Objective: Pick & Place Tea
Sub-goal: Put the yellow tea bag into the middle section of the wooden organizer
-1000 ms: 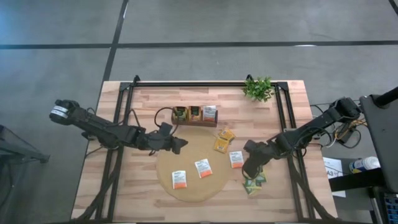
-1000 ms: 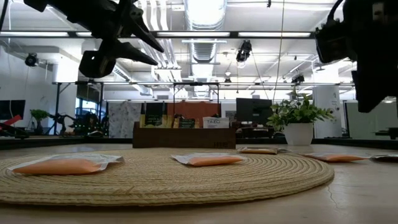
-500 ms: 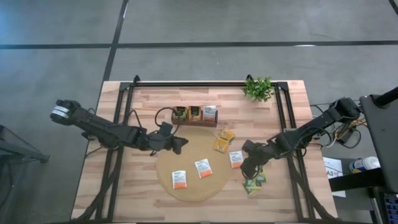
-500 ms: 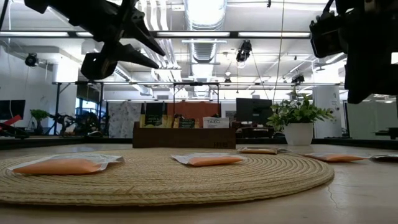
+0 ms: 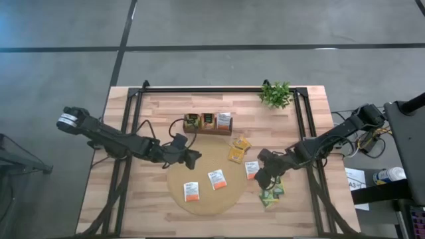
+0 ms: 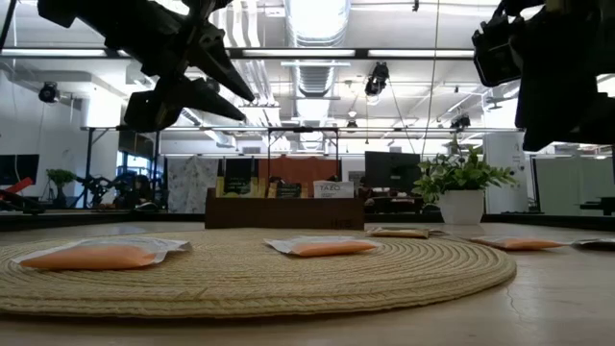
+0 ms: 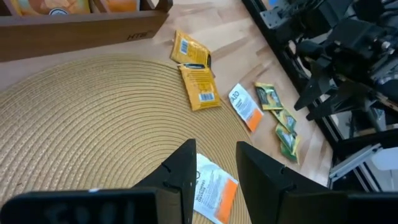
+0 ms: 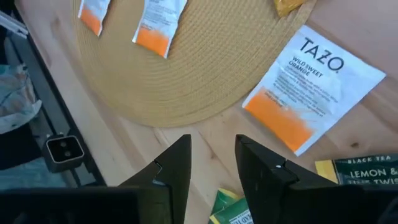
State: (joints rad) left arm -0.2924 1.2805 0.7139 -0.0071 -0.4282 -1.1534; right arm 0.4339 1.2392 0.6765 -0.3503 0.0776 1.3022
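Hovering above the round mat (image 5: pixel 204 178), the left tool (image 5: pixel 194 157) hangs w/ fingers parted, nothing between them; in its wrist view a white-orange sachet (image 7: pixel 211 188) lies on the mat just past the fingertips. Right tool (image 5: pixel 260 179) sits over the mat's right edge, fingers also apart & empty, above another white-orange sachet (image 8: pixel 314 87) that lies on the wooden surface (image 5: pixel 153 199) just right of the mat. One more white-orange sachet rests flat on the mat nearer the front. Two yellow sachets (image 5: pixel 238 149) lie at the mat's far-right edge, touching each other. Green sachets (image 5: pixel 271 196) are bunched on the surface just right of the mat. Dark tray (image 5: pixel 208 123) at the mat's far side holds upright sachets in its compartments. Small plant (image 5: pixel 276 94) stands at the far right corner.
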